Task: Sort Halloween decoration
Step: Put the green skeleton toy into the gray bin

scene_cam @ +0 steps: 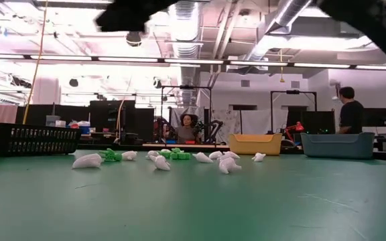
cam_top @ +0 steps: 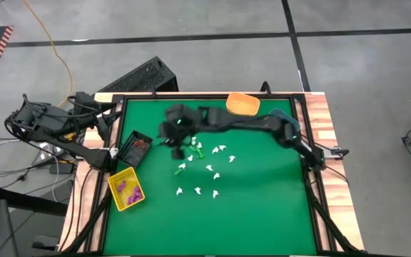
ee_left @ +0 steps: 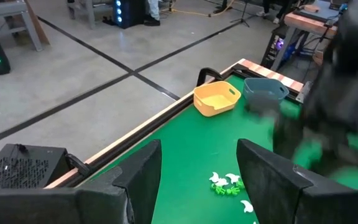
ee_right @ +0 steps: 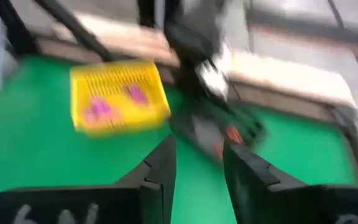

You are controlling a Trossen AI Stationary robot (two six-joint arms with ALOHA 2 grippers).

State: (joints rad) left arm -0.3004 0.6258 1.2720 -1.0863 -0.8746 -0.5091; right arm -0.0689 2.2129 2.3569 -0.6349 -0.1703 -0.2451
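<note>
Trouble spot: right gripper (ee_right: 197, 168) hangs over the mat near the black bin (cam_top: 135, 148), jaws part-open, nothing visibly held; white and green trinkets (cam_top: 204, 170) lie mid-mat; a drop could miss the bin.

The trinkets (cam_top: 204, 170) lay scattered near the middle of the table (cam_top: 262, 207). Two bins stood at the table's left edge, one (cam_top: 135, 148) behind the other (cam_top: 125, 189), each with trinkets in it. Two more bins sat side by side at the far right corner (cam_top: 242, 104) (cam_top: 280, 113).
</note>
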